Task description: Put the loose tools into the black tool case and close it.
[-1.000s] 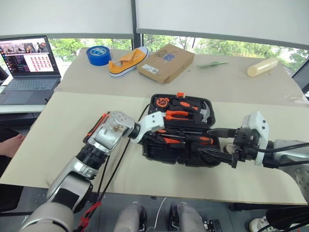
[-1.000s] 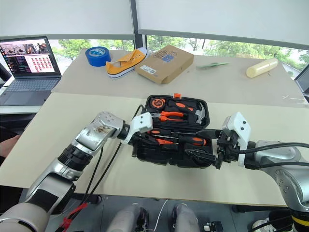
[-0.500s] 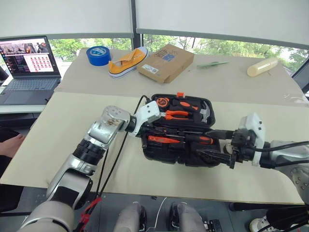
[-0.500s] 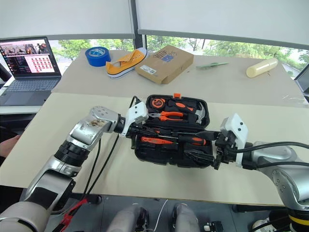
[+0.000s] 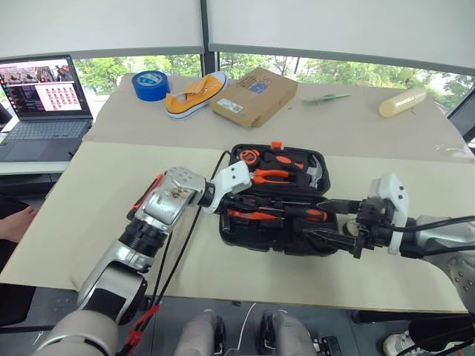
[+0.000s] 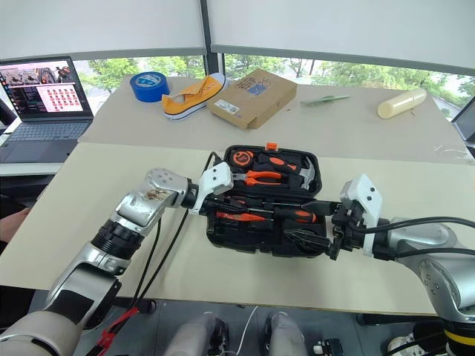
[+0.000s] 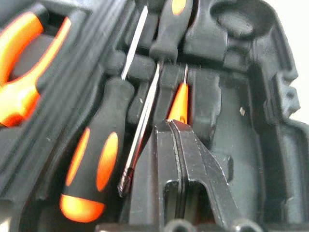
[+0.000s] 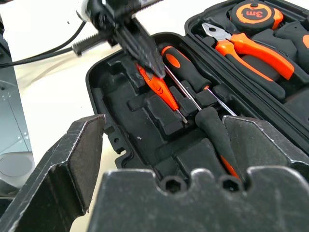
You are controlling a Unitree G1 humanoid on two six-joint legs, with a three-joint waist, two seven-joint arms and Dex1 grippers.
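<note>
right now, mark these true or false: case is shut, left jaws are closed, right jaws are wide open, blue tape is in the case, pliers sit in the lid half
1. The case is shut: false, it lies open.
2. Left gripper jaws are closed: true, over the orange tester pen.
3. Right gripper jaws are wide open: true.
4. The blue tape is in the case: false, it sits by the shoe.
5. The pliers sit in the lid half: true.
</note>
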